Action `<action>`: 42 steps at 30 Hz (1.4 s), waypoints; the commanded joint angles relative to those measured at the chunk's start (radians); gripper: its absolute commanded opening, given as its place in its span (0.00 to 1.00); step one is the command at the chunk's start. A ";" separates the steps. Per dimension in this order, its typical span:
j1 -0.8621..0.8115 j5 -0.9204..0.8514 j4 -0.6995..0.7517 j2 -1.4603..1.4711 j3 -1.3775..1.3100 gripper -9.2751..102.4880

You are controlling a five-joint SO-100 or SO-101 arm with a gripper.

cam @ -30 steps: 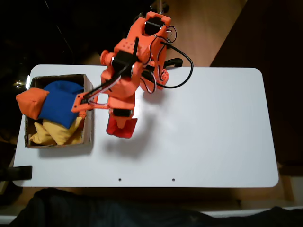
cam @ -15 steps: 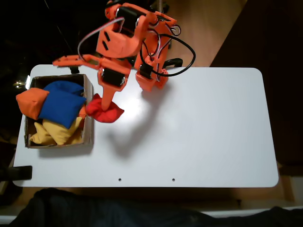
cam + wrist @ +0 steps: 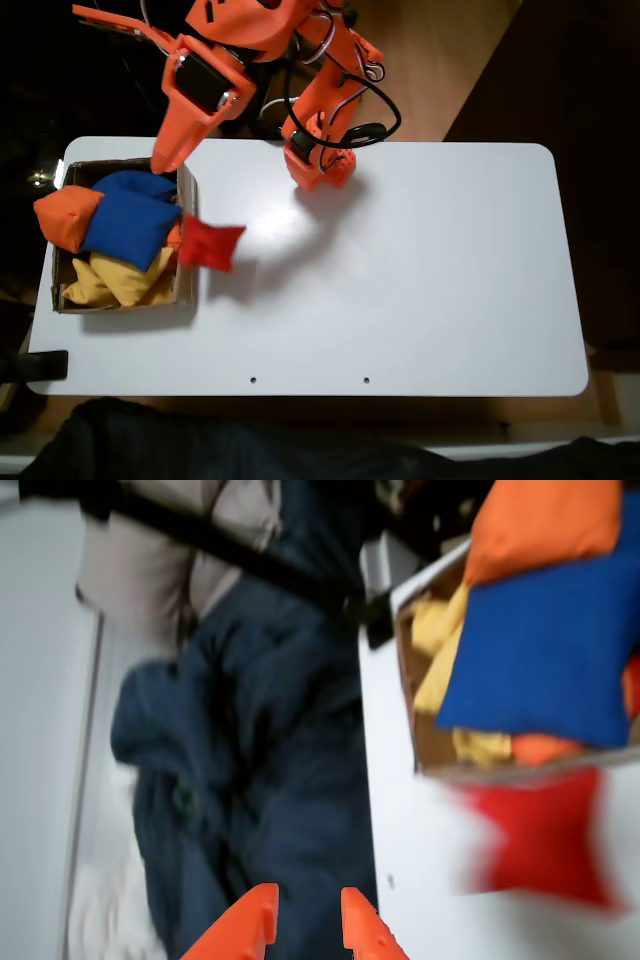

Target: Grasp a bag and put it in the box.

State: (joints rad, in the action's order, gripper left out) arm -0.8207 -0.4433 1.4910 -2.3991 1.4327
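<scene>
**Bag released beside the box, arm swung up and away**

Since half a second ago: gripper (image 3: 165, 160) lifted off the bag (image 3: 211, 243) and swung toward the table's back left corner in the fixed view; bag dropped from between the fingers, now in mid-air just outside the box (image 3: 186, 290), by its right wall, above the white table (image 3: 430, 280) rather than inside.

Nearest in the wrist view: two orange fingertips (image 3: 248, 930) at the bottom edge, a narrow gap between them, nothing held. Just past them, dark blue cloth (image 3: 260, 770) below the table's edge. Further right, the bag as a blurred red square (image 3: 545, 840) in the air above the tabletop, near the cardboard wall (image 3: 500, 770). Beyond, inside the box: blue beanbag (image 3: 550, 650) on top, yellow beanbags (image 3: 440, 670) underneath, orange beanbag (image 3: 545, 520) at the far end, overhanging the rim.

In the fixed view: same stack, blue beanbag (image 3: 130, 215) in the middle, orange beanbag (image 3: 65, 218) spilling over the left wall, yellow beanbags (image 3: 115, 280) at the front. Arm base (image 3: 320, 165) planted at the table's far edge.
</scene>
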 commanded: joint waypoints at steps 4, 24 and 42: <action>-0.094 -0.011 -0.051 0.055 -0.055 0.19; 0.135 -0.127 0.032 -0.069 0.360 0.31; 0.255 -0.299 -0.020 -0.129 0.686 0.41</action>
State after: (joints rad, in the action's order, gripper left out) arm -0.5737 -0.7210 1.4926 -2.5035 2.0847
